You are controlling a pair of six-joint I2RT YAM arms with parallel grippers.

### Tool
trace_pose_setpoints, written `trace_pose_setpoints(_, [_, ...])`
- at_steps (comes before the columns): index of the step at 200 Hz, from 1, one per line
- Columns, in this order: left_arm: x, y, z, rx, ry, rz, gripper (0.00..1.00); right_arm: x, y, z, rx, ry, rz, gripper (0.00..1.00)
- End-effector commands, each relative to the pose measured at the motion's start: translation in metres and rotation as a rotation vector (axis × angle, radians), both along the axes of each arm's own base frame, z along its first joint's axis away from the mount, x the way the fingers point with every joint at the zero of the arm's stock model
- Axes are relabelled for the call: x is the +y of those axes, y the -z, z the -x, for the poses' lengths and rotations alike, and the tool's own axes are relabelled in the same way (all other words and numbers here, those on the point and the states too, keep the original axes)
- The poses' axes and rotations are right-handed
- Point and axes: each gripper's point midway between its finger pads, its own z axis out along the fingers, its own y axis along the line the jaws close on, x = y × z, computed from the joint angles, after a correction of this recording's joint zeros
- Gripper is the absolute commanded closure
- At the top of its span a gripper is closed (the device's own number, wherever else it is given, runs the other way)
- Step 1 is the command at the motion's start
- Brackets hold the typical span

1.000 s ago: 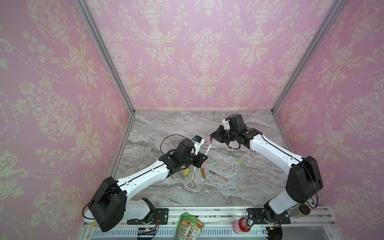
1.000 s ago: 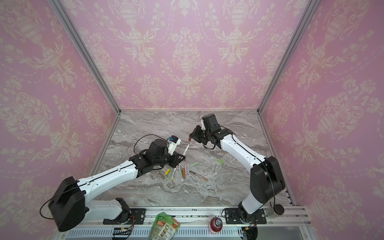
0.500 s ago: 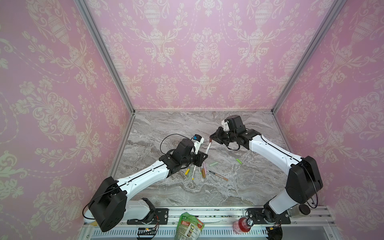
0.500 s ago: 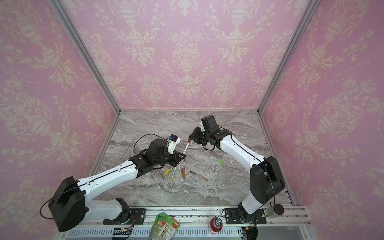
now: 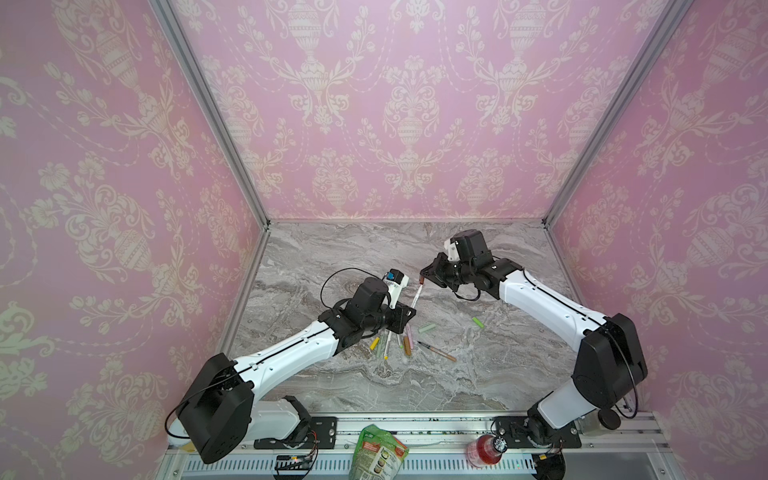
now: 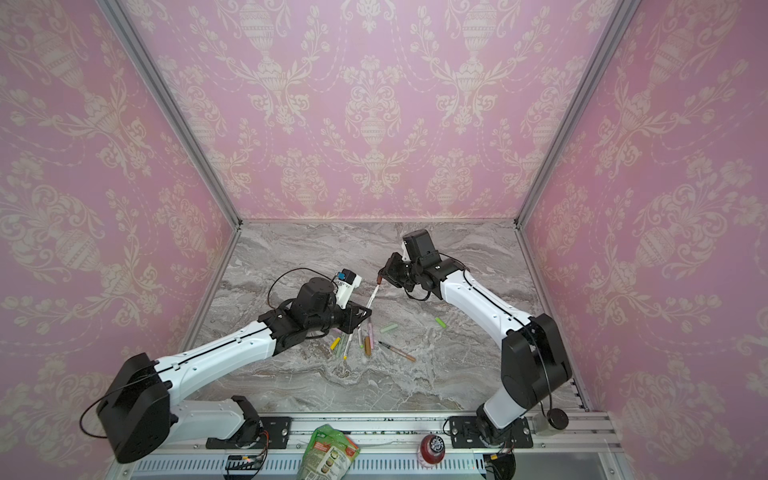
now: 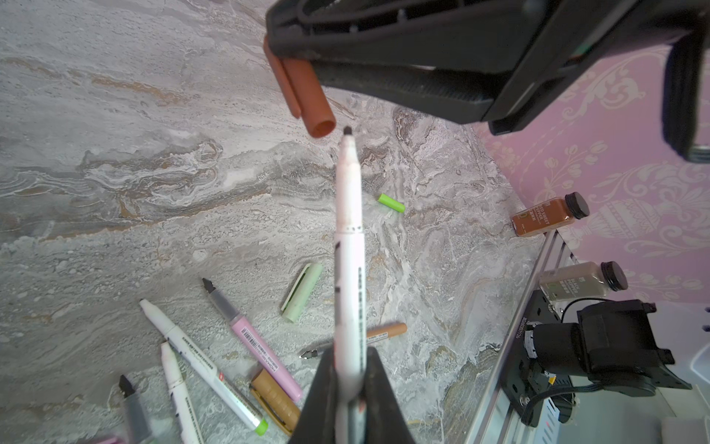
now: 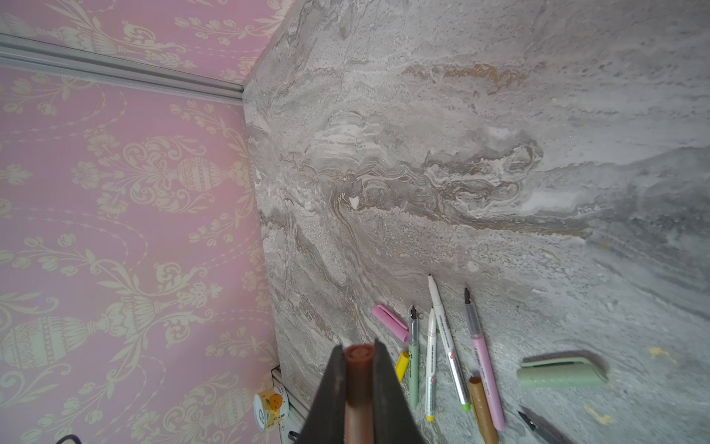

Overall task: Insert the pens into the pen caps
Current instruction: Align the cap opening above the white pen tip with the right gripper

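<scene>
**White pen tip at the mouth of the brown cap, not yet in**

- Marble table (image 5: 478,374): carries the pen heap (image 5: 395,340), the reference for everything below. By count, five pens lie loose in it, none capped.
- Left gripper (image 7: 347,369): raised just above the heap's far edge, jaws closed on the rear part of the white pen (image 7: 349,250). The pen angles up and away from the heap.
- Right gripper (image 8: 359,361): farther out on the heap's far side, off the table, jaws clamped on the side walls of the brown cap (image 7: 307,92). The cap's open mouth faces back toward the heap.
- Pale green cap (image 7: 301,286): just beside the heap on the right arm's side. Lime cap (image 7: 391,202): same side, well apart.
- Pink cap (image 8: 390,323) and yellow cap (image 8: 402,365): at the heap's edge on the left arm's side. Tan cap (image 7: 274,399): in the heap, against the pink pen.
- Pen tip (image 7: 347,131): just beside the cap's rim, slightly off its axis, still outside.

Handling, as a judgement: pen and cap look light, stiff and smooth. Held so far back, the slim barrel may pivot or slide in the jaws once the tip meets resistance. A hold nearer mid-barrel would steady it. The cap is best gripped on its walls with the mouth kept clear. The felt tip would probably bruise against the rim, so alignment comes before pushing.
</scene>
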Motion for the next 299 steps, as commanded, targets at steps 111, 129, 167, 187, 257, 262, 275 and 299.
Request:
trace_pose_setpoints(111, [0.006,0.008,-0.001,0.003,-0.039,-0.027,1.00,-0.009,-0.025,0.009,-0.039,0.016,-0.011,1.00])
trace_pose_setpoints(129, [0.005,0.007,-0.001,0.003,-0.038,-0.023,1.00,-0.009,-0.020,0.011,-0.028,0.016,-0.006,1.00])
trace_pose_setpoints(167, [0.004,0.004,0.000,0.004,-0.034,-0.014,1.00,-0.010,-0.013,0.011,-0.018,0.020,0.003,1.00])
trace_pose_setpoints(187, [0.004,0.004,0.001,0.006,-0.032,-0.015,1.00,-0.011,-0.009,0.011,-0.013,0.023,0.009,1.00])
trace_pose_setpoints(257, [0.004,0.001,0.002,-0.002,-0.034,-0.013,1.00,-0.005,-0.003,0.012,-0.001,0.015,0.002,1.00])
trace_pose_setpoints(262, [0.003,0.002,0.002,0.000,-0.034,-0.013,1.00,-0.005,-0.003,0.012,-0.003,0.015,0.000,1.00])
trace_pose_setpoints(275, [0.003,0.002,0.003,0.001,-0.034,-0.014,1.00,-0.005,-0.004,0.011,-0.003,0.017,-0.002,1.00])
trace_pose_setpoints(299, [0.003,0.002,0.002,-0.002,-0.036,-0.013,1.00,-0.003,-0.004,0.011,-0.002,0.012,-0.002,1.00])
